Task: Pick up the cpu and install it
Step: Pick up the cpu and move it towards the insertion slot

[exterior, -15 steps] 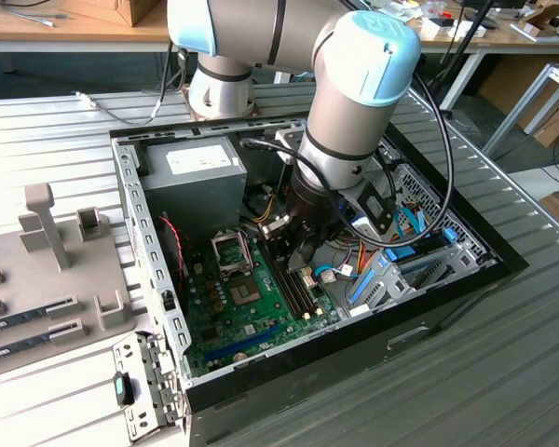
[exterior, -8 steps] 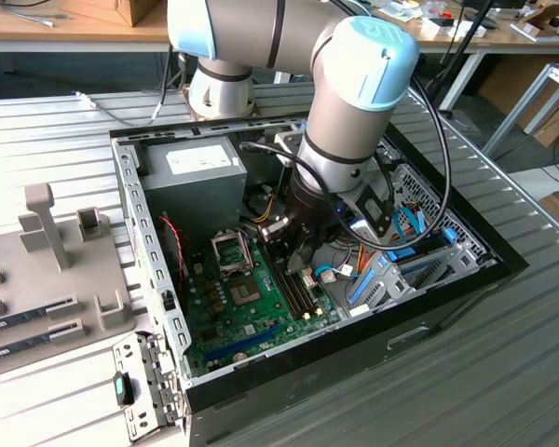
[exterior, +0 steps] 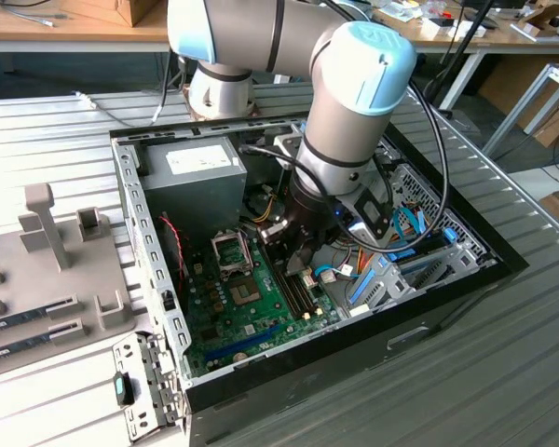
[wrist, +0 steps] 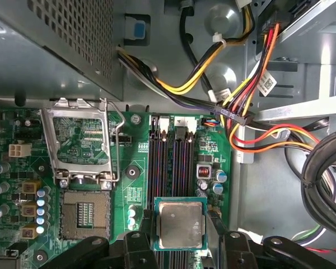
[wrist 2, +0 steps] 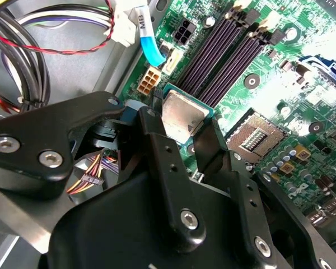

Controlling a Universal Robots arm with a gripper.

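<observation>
An open computer case [exterior: 429, 307] is laid on its side on a ribbed metal table [exterior: 503, 372]. A green motherboard [exterior: 233, 321] is seen on its floor, with an empty socket [wrist: 84, 216] whose metal frame [wrist: 78, 140] is swung up. Dark memory slots [wrist: 173, 157] (all unfilled) are set beside the socket. A grey power supply [exterior: 191, 182] is mounted at one end, and bundled coloured cables [wrist: 241, 101] are routed from it. A grey fixture tray [exterior: 47, 270] is placed beside the case.

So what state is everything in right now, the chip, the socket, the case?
cpu: held between the jaws, above the motherboard, not yet in the socket.
socket: empty, its metal frame flipped open.
memory slots: empty.
computer case: side open.
gripper: shut on the cpu.
</observation>
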